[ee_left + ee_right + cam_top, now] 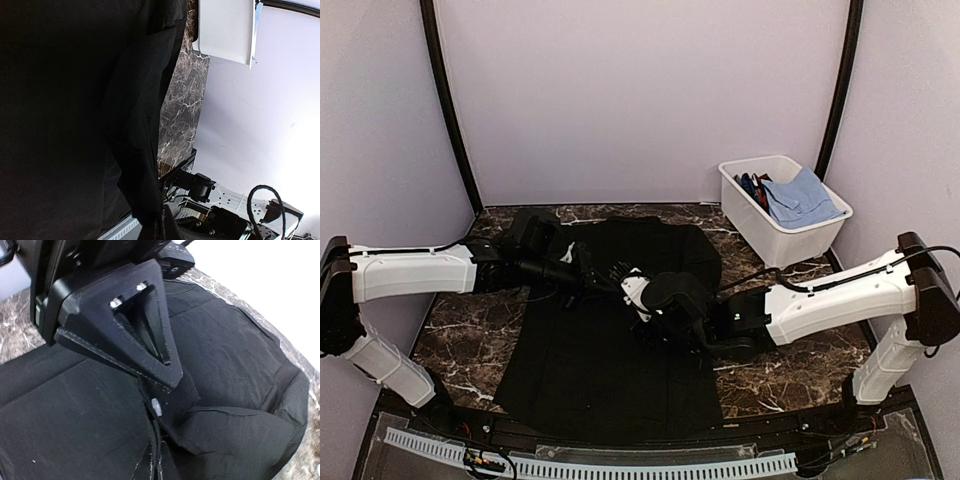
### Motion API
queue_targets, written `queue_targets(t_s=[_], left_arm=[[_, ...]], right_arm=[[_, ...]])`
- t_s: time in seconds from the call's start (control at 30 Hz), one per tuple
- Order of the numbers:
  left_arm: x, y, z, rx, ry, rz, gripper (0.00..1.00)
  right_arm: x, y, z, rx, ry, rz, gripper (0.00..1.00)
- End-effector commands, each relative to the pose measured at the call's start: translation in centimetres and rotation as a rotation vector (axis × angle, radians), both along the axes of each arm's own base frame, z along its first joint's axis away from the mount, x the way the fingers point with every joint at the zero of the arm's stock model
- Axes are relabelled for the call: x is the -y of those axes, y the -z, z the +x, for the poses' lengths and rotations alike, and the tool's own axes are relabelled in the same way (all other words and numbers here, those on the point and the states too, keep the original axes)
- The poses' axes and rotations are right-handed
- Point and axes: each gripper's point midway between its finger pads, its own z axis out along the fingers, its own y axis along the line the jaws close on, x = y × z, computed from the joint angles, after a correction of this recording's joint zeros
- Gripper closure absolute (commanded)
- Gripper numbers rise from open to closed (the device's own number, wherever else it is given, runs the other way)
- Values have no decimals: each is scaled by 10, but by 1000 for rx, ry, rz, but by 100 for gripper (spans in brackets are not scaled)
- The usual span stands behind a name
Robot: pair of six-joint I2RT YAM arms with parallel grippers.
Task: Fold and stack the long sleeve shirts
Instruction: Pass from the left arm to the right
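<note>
Black long sleeve shirt (610, 380) of soft cloth is lying spread over the middle of the dark marbled stone desk (460, 340). Its broad lower part is reaching toward the near edge, and its far part is lying rumpled toward the right. Both white-and-black robot arms are extending inward over it, the left arm (410, 272) from the left and the right arm (840, 300) from the right. Their wrists are sitting close together above the upper half of the garment. A white rectangular plastic bin (798, 238) is sitting at the far right corner of the desk, well apart from the shirt. It is holding a folded light blue cloth (802, 198) beside some darker items too small to identify.

Left gripper (608, 275) is sitting high over the shirt, just beside the right one. In the left wrist view, black cloth is filling most of the frame and covering the fingers, but this gripper is almost closed. Right gripper (170, 381) is showing its black triangular fingers drawn close together, and it is pinching a raised fold of the shirt at the tips. A tiny white button (156, 406) is lying on the cloth just below that fold.
</note>
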Motion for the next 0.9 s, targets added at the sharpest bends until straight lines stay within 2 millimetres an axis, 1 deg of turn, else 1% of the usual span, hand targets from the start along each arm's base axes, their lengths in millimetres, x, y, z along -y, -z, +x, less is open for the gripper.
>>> queue_targets(t_s=[0.0, 0.07, 0.17, 0.2, 0.3, 0.33, 0.37, 0.4, 0.47, 0.5, 0.53, 0.57, 0.6, 0.73, 0.77, 0.8, 0.87], left_arm=[[6, -21, -2, 74, 54, -21, 97], [6, -24, -2, 102, 74, -11, 91], [1, -34, -2, 180, 116, 36, 77], [-2, -35, 1, 206, 106, 65, 74], [-11, -53, 3, 347, 155, 137, 59], [-16, -56, 8, 415, 169, 180, 55], [-19, -63, 9, 446, 176, 205, 54], [-22, -64, 12, 498, 195, 242, 50], [-21, -80, 18, 605, 227, 266, 47], [-22, -83, 20, 636, 230, 278, 47], [-20, -91, 22, 703, 264, 284, 46], [-17, -93, 22, 729, 290, 283, 45], [-14, -100, 23, 791, 330, 289, 43], [2, -106, 17, 919, 493, 268, 40], [6, -107, 12, 936, 529, 250, 39], [10, -106, 12, 968, 568, 254, 38], [20, -103, 5, 1000, 649, 254, 35]], right_arm=[[2, -19, 8, 33, 24, 30, 100], [4, -22, 8, 33, 20, 34, 100], [9, -24, 7, 32, 12, 39, 100], [11, -25, 7, 28, 8, 42, 100], [17, -30, 7, 24, 4, 58, 100], [20, -32, 7, 23, 2, 63, 100], [23, -31, 7, 16, -3, 57, 100], [26, -30, 6, 4, -12, 51, 100], [30, -32, 5, -5, -23, 59, 100], [32, -33, 4, -14, -33, 66, 100], [33, -35, 3, -21, -47, 72, 100], [34, -37, 2, -26, -59, 80, 100], [35, -38, 0, -33, -73, 85, 100], [36, -45, -6, -61, -130, 97, 100], [37, -46, -7, -68, -141, 96, 100], [37, -47, -8, -73, -150, 94, 100], [39, -49, -12, -84, -172, 95, 100]])
